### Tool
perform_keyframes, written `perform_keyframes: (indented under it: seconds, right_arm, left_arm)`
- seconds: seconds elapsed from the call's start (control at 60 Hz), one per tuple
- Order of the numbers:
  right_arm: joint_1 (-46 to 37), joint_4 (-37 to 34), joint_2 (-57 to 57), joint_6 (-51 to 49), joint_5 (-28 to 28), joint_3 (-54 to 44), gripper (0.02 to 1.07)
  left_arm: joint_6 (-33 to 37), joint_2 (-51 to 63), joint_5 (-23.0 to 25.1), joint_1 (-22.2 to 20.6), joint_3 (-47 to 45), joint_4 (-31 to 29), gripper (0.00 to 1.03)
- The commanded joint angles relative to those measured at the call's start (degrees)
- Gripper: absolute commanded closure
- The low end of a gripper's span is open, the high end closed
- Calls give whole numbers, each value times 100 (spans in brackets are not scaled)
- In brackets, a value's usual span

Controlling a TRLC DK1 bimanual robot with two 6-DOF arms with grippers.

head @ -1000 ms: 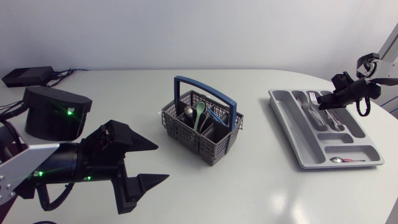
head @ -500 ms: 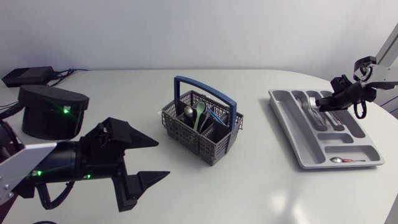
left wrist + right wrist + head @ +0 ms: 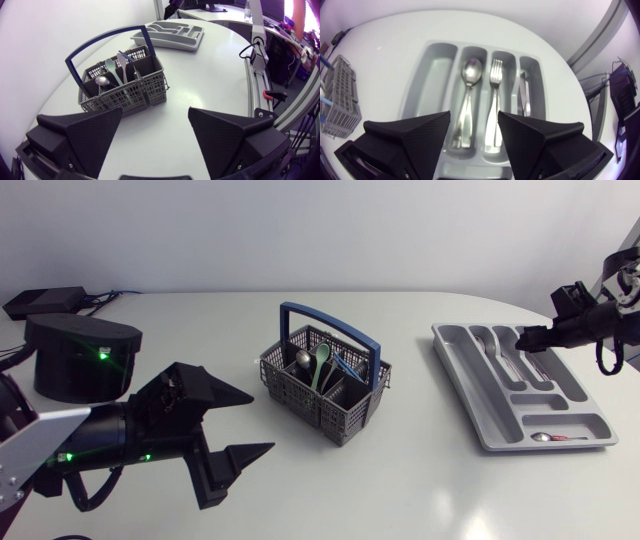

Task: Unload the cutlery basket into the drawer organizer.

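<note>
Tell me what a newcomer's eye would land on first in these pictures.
First the big black left claw, open, low at the table's near left, pointing at the grey cutlery basket with its blue handle mid-table. Then the grey drawer organizer at the right, where the open right claw hangs over a spoon and a fork lying in neighbouring compartments.

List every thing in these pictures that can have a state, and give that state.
cutlery basket, upright, handle raised, cutlery inside.
green spoon, standing in the basket, bowl up.
drawer organizer, partly filled, one long compartment empty.
spoon, lying in its compartment.
fork, lying in the next compartment.
left gripper, fingers open, empty.
right gripper, fingers open, empty, above the organizer.
</note>
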Motion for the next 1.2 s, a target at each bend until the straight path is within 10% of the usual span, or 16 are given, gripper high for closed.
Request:
perform_keyframes:
  seconds: [0.0, 0.633, 1.067, 1.183]
  right_arm:
    - [378, 202, -900, -250, -133, -872, 34]
    - [2478, 0, -3791, -145, -106, -3360, 34]
    - [2478, 228, -3826, -206, -106, -3817, 34]
    - [2470, 254, -3844, -233, -106, -3878, 34]
  left_arm:
    - [-67, 120, -67, -41, 125, 137, 10]
    - [-1280, 2449, -349, -331, 1374, 1490, 11]
    - [-1904, 4093, -516, -340, 2419, 2290, 27]
    - [-2018, 4312, -551, -304, 2604, 2396, 44]
